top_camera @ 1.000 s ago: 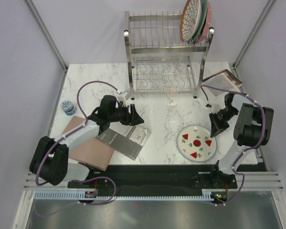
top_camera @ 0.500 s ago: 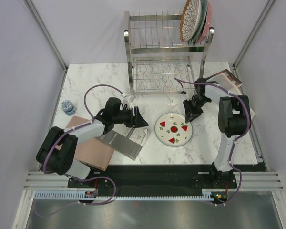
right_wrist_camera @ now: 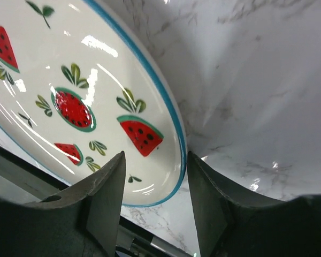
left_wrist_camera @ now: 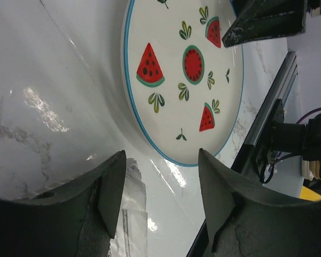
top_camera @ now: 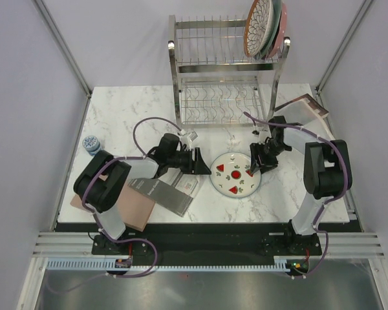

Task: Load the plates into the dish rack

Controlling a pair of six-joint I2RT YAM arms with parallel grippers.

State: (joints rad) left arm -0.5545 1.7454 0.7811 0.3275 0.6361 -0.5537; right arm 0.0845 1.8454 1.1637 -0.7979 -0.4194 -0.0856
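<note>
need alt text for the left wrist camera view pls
A white plate with a blue rim and red watermelon slices lies on a marble table, just beyond the open left gripper, whose two dark fingers frame the bottom of the view. One of the right gripper's fingers sits at the plate's far rim, top right.

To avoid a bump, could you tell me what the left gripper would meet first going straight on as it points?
Probably the near rim of the watermelon plate, lying flat just ahead of the left gripper and its open fingers.
</note>
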